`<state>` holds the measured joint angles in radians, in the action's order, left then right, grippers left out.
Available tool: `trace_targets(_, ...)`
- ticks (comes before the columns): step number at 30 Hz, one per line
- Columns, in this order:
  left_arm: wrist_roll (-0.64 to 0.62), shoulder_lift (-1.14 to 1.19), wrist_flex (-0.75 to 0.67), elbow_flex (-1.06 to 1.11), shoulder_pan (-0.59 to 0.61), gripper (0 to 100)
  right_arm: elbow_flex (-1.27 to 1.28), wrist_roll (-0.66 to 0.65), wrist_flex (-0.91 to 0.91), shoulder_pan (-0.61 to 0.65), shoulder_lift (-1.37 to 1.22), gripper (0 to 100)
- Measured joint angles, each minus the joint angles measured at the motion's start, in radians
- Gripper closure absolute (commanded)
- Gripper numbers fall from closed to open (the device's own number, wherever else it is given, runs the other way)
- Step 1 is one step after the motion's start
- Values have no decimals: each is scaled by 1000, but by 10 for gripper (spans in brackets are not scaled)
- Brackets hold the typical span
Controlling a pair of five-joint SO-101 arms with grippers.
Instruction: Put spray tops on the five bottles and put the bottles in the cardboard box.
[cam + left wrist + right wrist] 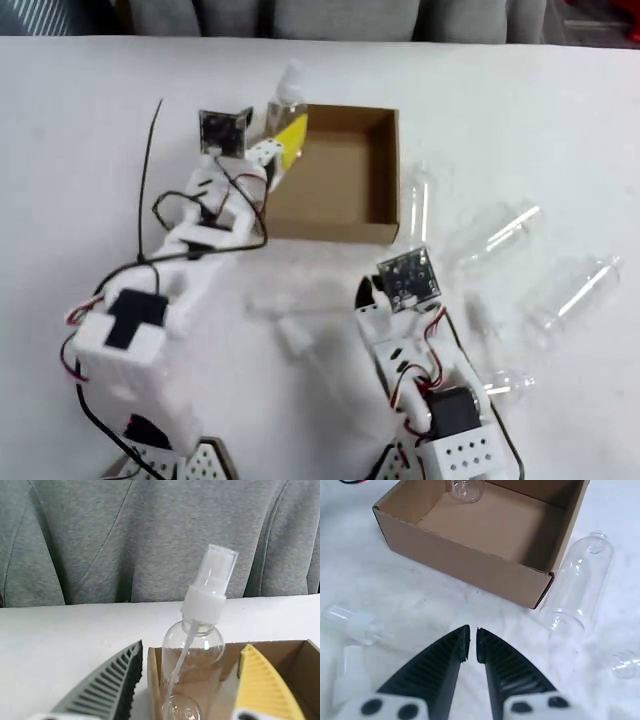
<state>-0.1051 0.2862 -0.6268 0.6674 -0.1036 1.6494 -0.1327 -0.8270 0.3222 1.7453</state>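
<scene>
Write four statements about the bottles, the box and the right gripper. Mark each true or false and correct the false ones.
1. The upright bottle at the corner of the cardboard box has a spray top on it. True.
2. Five bottles are in the cardboard box. False: only that one is in it; the others lie on the table outside.
3. The right gripper holds a spray top. False: its fingers are closed on nothing, and a loose spray top lies on the table nearby.
4. A topless bottle lies on the table beside the box. True.
</scene>
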Motion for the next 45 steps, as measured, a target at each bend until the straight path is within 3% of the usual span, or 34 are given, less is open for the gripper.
trace_targets(4,2,-107,2,110,-11,702,0,0,0,0,0,982)
trace_targets(8,2,-256,107,213,-58,702,0,0,0,0,0,982)
trace_targets(12,2,-442,313,264,-94,702,0,0,0,0,0,982)
trace_targets(22,2,-905,1014,265,-130,703,0,0,0,0,0,982)
trace_targets(30,2,-1140,1333,265,-129,703,0,0,0,-2,0,982)
trace_targets(33,2,-1191,1438,265,-129,703,0,-15,0,-43,0,982)
trace_targets(40,2,-1215,1634,290,-72,711,-34,-193,-6,-155,2,982)
trace_targets(45,2,-1215,1642,394,29,893,-126,-265,-106,-242,2,982)
